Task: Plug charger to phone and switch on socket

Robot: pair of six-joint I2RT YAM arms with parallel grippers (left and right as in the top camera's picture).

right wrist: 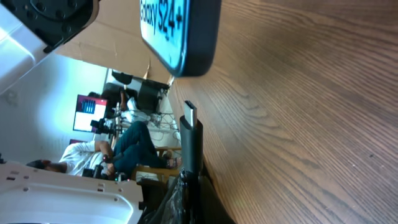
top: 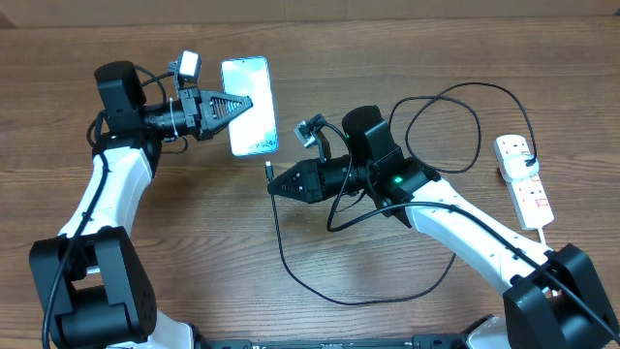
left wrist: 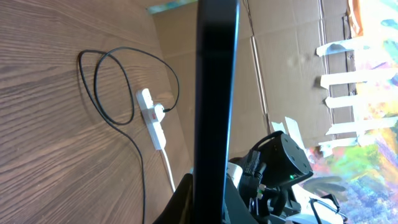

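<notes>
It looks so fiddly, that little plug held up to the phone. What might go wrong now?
The charger tip sits short of the phone end and looks off-line, so pushing now might scrape the casing. The left end effector pinches the phone at one side only, so a push could twist it loose. The charger's loose loops trail from the right end effector and might snag.

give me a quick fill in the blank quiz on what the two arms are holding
1. The left claw grips the slim black-edged smartphone, whose end reads Galaxy ___.
2. The right claw pinches the connector tip of the thin ___ charger cable.
3. The cable's other end is plugged into the elongated white plastic power strip on the robot's ___ side.

Missing words: S24+; black; right
</notes>
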